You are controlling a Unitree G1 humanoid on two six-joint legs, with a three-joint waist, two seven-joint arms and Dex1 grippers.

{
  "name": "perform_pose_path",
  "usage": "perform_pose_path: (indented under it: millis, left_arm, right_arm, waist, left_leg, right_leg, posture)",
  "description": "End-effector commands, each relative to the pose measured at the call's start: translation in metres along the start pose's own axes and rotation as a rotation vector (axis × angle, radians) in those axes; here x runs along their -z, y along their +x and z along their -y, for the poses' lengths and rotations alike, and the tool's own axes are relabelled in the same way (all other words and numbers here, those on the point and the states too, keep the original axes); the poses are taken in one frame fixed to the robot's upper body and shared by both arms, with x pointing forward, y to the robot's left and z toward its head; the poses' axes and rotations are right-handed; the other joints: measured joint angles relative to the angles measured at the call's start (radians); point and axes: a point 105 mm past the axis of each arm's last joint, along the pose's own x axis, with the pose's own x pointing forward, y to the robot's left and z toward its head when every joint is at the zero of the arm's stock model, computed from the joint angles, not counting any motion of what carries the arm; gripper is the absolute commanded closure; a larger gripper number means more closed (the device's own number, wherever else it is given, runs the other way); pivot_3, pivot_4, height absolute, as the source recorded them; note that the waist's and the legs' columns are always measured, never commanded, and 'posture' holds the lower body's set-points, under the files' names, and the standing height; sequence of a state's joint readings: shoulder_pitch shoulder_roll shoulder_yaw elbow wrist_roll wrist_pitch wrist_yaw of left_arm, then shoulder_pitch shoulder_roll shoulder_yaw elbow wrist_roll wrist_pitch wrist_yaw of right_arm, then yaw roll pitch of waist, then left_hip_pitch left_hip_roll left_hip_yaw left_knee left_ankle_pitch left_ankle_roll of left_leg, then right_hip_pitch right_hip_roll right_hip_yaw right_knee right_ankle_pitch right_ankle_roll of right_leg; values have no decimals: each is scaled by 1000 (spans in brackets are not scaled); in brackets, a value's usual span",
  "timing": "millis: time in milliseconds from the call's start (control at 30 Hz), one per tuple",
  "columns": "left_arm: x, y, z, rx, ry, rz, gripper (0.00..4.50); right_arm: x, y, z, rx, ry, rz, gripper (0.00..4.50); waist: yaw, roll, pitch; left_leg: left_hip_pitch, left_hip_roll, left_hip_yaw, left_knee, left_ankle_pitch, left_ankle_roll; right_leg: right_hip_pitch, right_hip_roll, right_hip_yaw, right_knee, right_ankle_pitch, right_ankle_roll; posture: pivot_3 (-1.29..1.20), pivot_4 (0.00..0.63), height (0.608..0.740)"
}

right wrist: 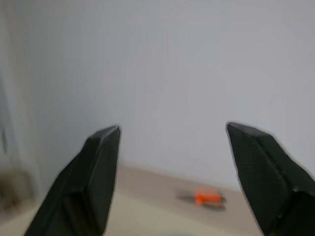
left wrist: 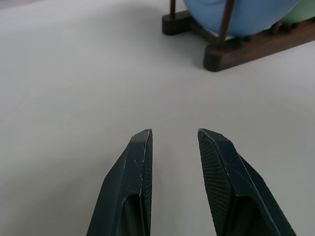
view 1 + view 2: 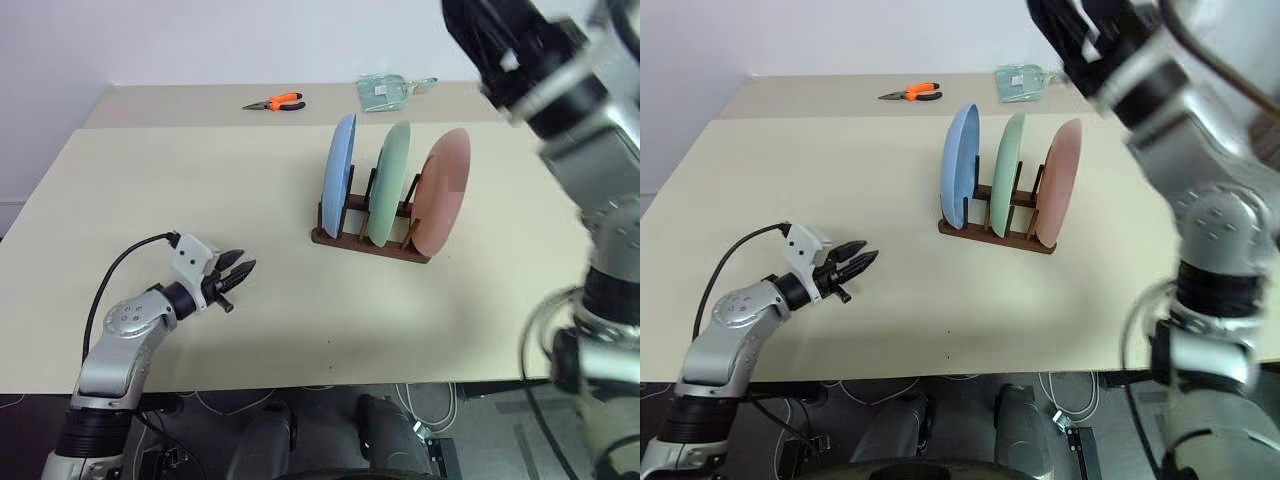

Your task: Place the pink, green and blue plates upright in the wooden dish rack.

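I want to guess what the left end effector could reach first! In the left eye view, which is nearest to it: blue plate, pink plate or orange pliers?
1. Blue plate, the rack's near end.
2. Pink plate, the rack's far end.
3. Orange pliers, at the table's back.

Blue plate (image 3: 341, 174), green plate (image 3: 388, 184) and pink plate (image 3: 441, 190) stand upright in the rack (image 3: 368, 243); my left gripper (image 3: 243, 269) hovers left of it.

A lab: bare beige table (image 3: 200, 190), orange-handled pliers (image 3: 275, 102), loose cables (image 3: 430, 400).
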State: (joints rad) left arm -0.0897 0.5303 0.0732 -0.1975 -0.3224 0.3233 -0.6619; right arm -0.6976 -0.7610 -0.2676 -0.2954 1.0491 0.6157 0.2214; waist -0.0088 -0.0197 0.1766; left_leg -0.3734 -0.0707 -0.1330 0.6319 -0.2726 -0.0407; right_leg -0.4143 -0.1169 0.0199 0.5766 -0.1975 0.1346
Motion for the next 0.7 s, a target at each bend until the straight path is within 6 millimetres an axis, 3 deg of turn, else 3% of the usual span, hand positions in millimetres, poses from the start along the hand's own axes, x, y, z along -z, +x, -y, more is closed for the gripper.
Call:
perform_pose_path:
  millis: [33,133,267,400,700]
  left_arm:
    - [-7,-3,-2,-8,36,20,3027]
    - [-3,-3,-8,-28,47,11,3027]
    - [1,-5,-17,-64,60,5,3027]
    - [4,-9,-22,-90,67,-3,3027]
    - [-3,-17,-22,-137,75,-5,3027]
  right_arm:
    - [-6,-56,43,96,-63,-61,1058]
    - [33,-110,79,242,-55,-245,1058]
    - [86,-147,80,237,-36,-457,1058]
    - [120,-159,77,189,-78,-597,1058]
    - [152,-148,80,160,-119,-634,1058]
  waist:
    - [2,1,1]
    - [-1,1,0]
    - [-10,5,0]
    - [-5,7,0]
    - [1,7,0]
  left_leg:
    - [0,0,0,0,0,0]
    - [1,0,2,0,0,0]
    - [2,1,5,-1,0,1]
    - [3,1,6,1,0,0]
    - [2,0,5,1,0,0]
  right_leg:
    - [0,-1,0,0,0,0]
    - [1,-1,1,1,0,0]
    - [1,-1,2,1,-2,3]
    - [0,-1,3,1,-2,3]
    - [0,-2,3,1,-1,1]
  posture:
    - [0,150,740]
    - [0,150,740]
    - [0,150,740]
    - [0,150,740]
    - [0,150,740]
